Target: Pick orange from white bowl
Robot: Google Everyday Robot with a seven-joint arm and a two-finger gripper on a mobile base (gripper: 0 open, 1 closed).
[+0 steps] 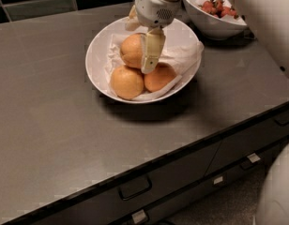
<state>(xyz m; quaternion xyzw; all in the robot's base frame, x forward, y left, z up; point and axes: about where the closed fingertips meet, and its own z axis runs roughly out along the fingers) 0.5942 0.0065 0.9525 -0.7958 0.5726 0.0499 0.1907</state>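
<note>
orange (132,50): at the back of the white bowl (95,55), on paper
hand (150,55): I see it open over the orange, still coming down
grip: none yet

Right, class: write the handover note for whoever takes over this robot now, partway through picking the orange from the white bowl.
Gripper: open over the rear orange, still coming down. It has no grip yet.
Things: the orange lies at the back of the bowl on the paper. Two other oranges sit in front of it, one on the left and one on the right. The berry bowl stands apart, behind and to the right.
Under way: the approach; the gripper is over the orange.
Left: secure the grasp, then lift the orange out of the bowl.
</note>
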